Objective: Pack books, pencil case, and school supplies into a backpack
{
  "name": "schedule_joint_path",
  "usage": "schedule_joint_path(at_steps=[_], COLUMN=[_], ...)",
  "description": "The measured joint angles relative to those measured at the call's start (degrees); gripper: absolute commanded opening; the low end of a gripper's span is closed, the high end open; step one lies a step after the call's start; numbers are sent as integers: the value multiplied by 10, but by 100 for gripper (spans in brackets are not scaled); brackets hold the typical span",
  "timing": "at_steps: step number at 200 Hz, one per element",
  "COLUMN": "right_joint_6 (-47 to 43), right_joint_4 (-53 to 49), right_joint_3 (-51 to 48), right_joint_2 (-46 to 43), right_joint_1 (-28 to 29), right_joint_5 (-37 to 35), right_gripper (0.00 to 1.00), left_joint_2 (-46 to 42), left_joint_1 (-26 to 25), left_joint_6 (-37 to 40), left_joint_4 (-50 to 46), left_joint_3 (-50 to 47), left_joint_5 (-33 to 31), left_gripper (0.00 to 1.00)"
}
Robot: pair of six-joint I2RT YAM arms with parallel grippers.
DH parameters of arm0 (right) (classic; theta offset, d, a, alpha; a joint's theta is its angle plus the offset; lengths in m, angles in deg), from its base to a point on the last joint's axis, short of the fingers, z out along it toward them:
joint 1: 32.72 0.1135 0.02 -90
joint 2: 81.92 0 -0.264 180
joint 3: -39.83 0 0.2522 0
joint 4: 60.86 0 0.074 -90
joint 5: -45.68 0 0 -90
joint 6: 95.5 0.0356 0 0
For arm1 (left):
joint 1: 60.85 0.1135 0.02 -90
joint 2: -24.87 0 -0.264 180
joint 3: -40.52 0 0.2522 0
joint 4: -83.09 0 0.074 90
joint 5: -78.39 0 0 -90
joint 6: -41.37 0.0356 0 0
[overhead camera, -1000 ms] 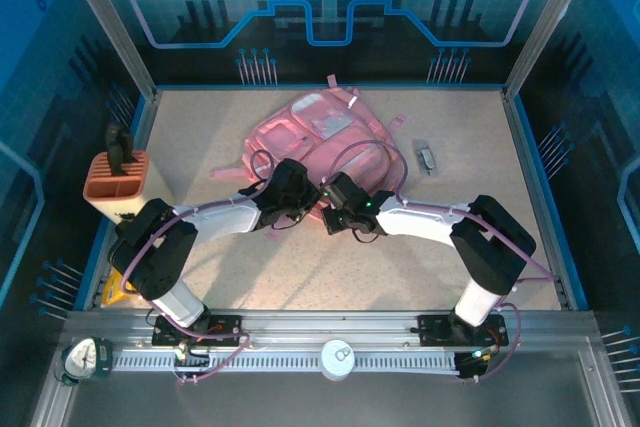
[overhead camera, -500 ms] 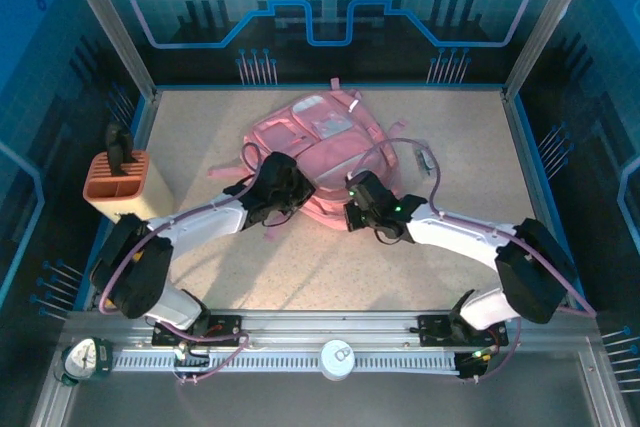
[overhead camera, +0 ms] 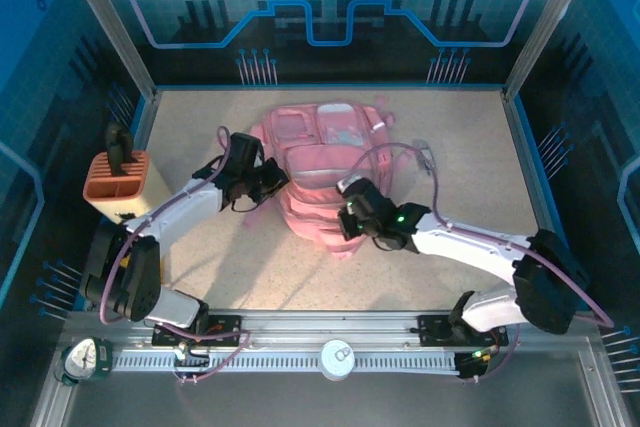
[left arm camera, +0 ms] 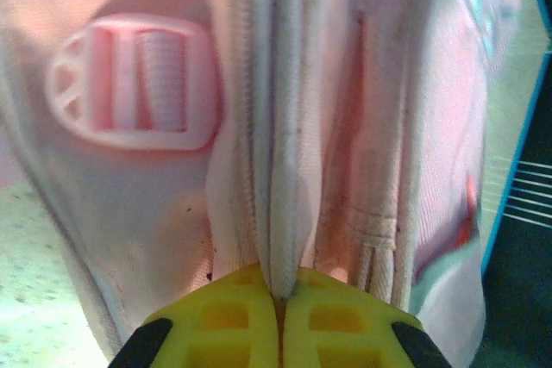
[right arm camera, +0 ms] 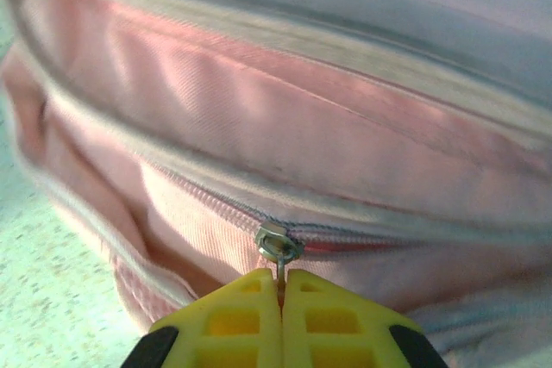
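The backpack (overhead camera: 320, 147) lies in the middle of the table (overhead camera: 250, 267), toward the far side, between the two grippers. Note that you cannot see all of it. In the top view, its left edge is covered by the left gripper (overhead camera: 272, 179), and part of its near right edge is covered by the right gripper (overhead camera: 346, 211). Both wrist views show only part of the pack, and the right wrist view is blurred toward its edges.

In the left wrist view, the left gripper (left arm camera: 278, 295) has its yellow fingers pressed together on a raised fold of the backpack (left arm camera: 388, 127), running along a zip track. A pink strap buckle (left arm camera: 134, 92) sits just left of this fold. How far the fold reaches between the fingers is hidden.

In the right wrist view, the right gripper (right arm camera: 280, 282) is clamped on the zip pull (right arm camera: 278, 246) of a pocket on the backpack (right arm camera: 285, 135). Only the metal slider end shows; the tab itself is hidden between the fingers.

The left arm reaches from its near left base far and rightward, with the forearm angled toward the pack. The right arm's elbow is folded out at the near right, and its forearm runs leftward to the pack.

An orange slotted holder (overhead camera: 118, 185) stands at the left edge of the table, well apart from the pack.
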Motion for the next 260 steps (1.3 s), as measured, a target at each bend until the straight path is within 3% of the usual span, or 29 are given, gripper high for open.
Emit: schedule_joint_path(at_steps=[21, 58, 79, 102, 138, 175, 216, 260], right_joint_6=[24, 43, 43, 43, 43, 43, 43, 43], right_joint_4=[17, 31, 28, 30, 35, 38, 45, 58], right_joint_3=[25, 45, 45, 43, 35, 33, 31, 21], right_joint_2=[52, 99, 101, 101, 101, 101, 101, 101], right_joint_1=[35, 45, 45, 45, 45, 45, 45, 45], right_joint_5=[12, 30, 30, 31, 31, 30, 30, 30], right_gripper=[0, 0, 0, 0, 0, 0, 0, 0], left_joint_2=[29, 15, -57, -158, -219, -187, -119, -73], left_joint_1=[25, 48, 54, 37, -38, -125, -169, -185], left_joint_6=[16, 17, 1, -33, -97, -188, -256, -309], left_joint_4=[-9, 9, 50, 63, 82, 128, 179, 219], left_joint_3=[21, 6, -54, -117, -167, -211, -211, -208], left_joint_5=[3, -7, -13, -24, -62, -97, -131, -155], left_gripper=[8, 29, 48, 58, 63, 64, 63, 51])
